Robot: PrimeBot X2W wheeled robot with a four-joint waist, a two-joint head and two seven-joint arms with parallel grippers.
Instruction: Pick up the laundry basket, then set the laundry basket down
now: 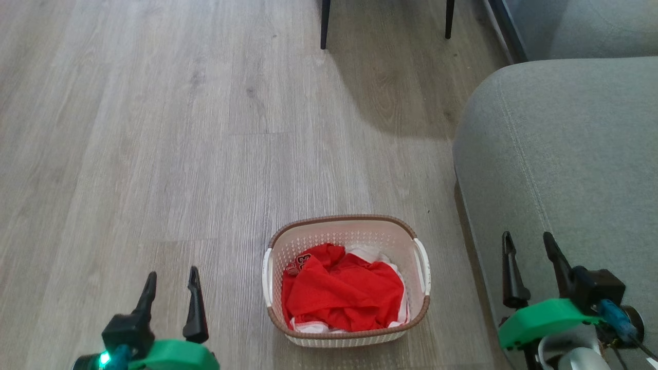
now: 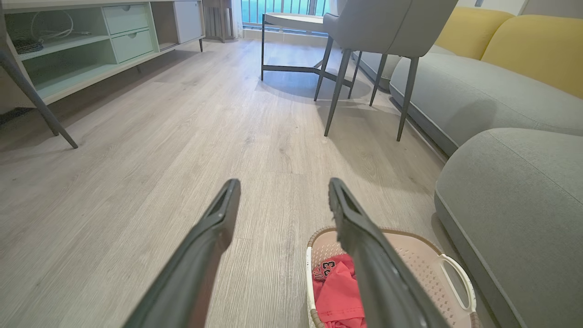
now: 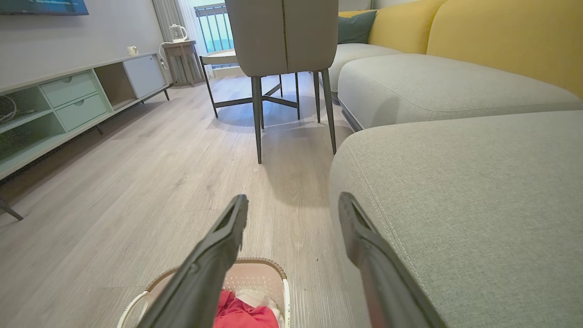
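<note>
While the laundry basket [image 1: 349, 235] is sitting upright on the pale wooden floor [image 1: 154, 128], low in the head view, between the two grippers and touching neither, a crumpled red garment [image 1: 344, 295] is lying inside it over a bit of white cloth [image 1: 367, 253]. On a fold of the red garment, near the basket's left handle [image 1: 267, 277], a patch of dark, white-edged numerals [image 1: 298, 264] is showing. In the left wrist view it is looking like a 3 beside another rounded figure, but the fold is hiding too much for a sure reading. The left gripper [image 1: 172, 272] is hovering over bare floor to the left of the basket, its two dark fingers pointing forward and standing apart with nothing between them. A small green light [image 1: 105, 358] is glowing at its base. The right gripper [image 1: 528, 235] is hanging to the right of the basket, over the edge of the grey sofa [image 1: 565, 154], with its fingers likewise spread and gripping nothing. The sofa's rounded corner is lying near the basket's right side. Farther off, the dark legs [image 1: 324, 25] of a grey chair [image 2: 387, 23] are standing on the floor, a low pale-green cabinet [image 2: 91, 50] with drawers is running along the wall, and yellow cushions [image 3: 501, 36] are resting behind the sofa seat.
</note>
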